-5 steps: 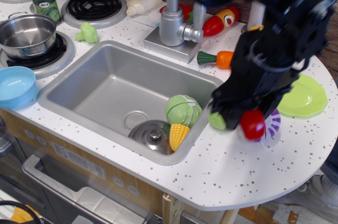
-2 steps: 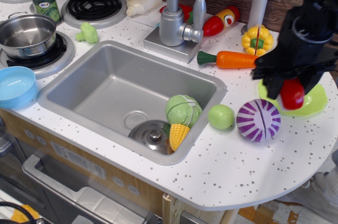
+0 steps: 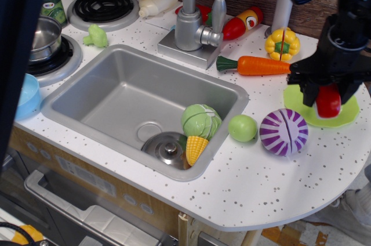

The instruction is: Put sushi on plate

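Observation:
The sushi (image 3: pixel 328 101) shows as a glossy red oblong held between the black fingers of my gripper (image 3: pixel 328 96), which is shut on it. It hangs just over the lime-green plate (image 3: pixel 301 102) at the counter's right end; whether it touches the plate I cannot tell. Part of the plate is hidden behind the arm and gripper. The sushi's white base shows as a thin strip at the lower edge.
A purple cabbage (image 3: pixel 283 132) and a green ball (image 3: pixel 242 128) lie left of the plate. A carrot (image 3: pixel 255 65) and a yellow pepper (image 3: pixel 282 44) lie behind it. The sink (image 3: pixel 116 89) holds a green cabbage, corn and a lid. A dark blur (image 3: pixel 14 54) covers the left edge.
My gripper has carried the sushi from beside the green ball and purple cabbage rightward over the plate, then slightly further right. A dark blur has entered at the left.

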You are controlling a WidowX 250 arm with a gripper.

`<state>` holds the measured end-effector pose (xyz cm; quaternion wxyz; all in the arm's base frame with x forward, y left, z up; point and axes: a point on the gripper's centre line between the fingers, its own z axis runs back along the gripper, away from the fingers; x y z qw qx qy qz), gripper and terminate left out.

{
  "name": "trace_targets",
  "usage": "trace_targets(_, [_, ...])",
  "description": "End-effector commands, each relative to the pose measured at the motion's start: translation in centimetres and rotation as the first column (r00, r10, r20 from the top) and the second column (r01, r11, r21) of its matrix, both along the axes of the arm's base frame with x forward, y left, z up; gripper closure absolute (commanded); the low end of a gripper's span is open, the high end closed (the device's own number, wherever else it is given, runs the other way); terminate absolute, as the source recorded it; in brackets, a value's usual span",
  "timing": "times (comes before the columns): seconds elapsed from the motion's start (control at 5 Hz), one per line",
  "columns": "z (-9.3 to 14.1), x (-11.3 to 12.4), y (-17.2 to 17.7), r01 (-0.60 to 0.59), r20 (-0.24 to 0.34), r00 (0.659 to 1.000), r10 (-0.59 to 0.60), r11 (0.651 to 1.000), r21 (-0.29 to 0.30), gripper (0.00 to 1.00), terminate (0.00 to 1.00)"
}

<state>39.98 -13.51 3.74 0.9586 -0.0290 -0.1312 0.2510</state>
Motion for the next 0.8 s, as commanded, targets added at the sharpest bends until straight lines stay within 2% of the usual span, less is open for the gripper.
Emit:
trace_targets(0.0, [0.1,1.9,1.8,0.080,0.111,0.991,-0.080,0.997,0.004,1.00,0.00])
trace_targets(0.2, [-0.7,2.6,0.6,0.083,0.124,0.989,-0.081,0.996,-0.014,1.00,0.00])
trace_targets(0.4, [-0.6,2.3,-0.8,0.040,0.149,0.988,-0.037,0.999,-0.019,0.00,0.00])
trace_targets(0.6, [-0.6,2.3,-0.8,0.040,0.149,0.988,-0.037,0.999,-0.019,0.00,1.00])
